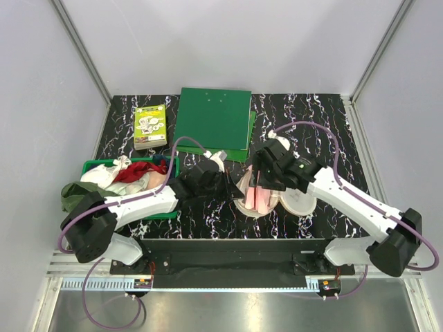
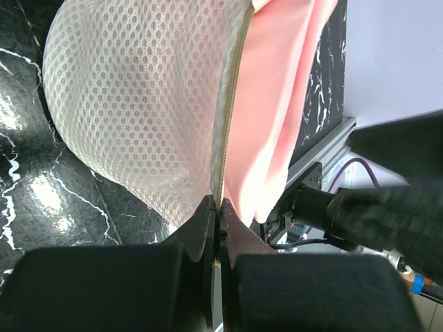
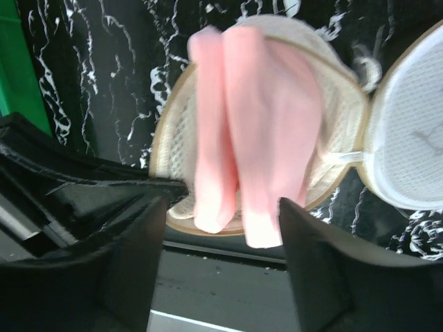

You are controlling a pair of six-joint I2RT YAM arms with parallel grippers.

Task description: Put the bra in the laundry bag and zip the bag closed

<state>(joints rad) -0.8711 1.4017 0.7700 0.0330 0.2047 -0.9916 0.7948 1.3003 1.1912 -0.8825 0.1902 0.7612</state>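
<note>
Cream mesh rim is clamped flat between the fingers of my left pincer (image 2: 220, 207): this is the zip edge of the laundry bag (image 2: 138, 104). My right pincer (image 3: 223, 206) stands apart, gripping nothing. Just beyond its fingertips, the pink bra (image 3: 256, 124) lies in the open bag half.

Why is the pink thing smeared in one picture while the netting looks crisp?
Right wrist view: the bra is blurred, perhaps moving. Left wrist view: the laundry bag mesh is sharp, glare on the table. Top view: evenly lit, sharp.
</note>
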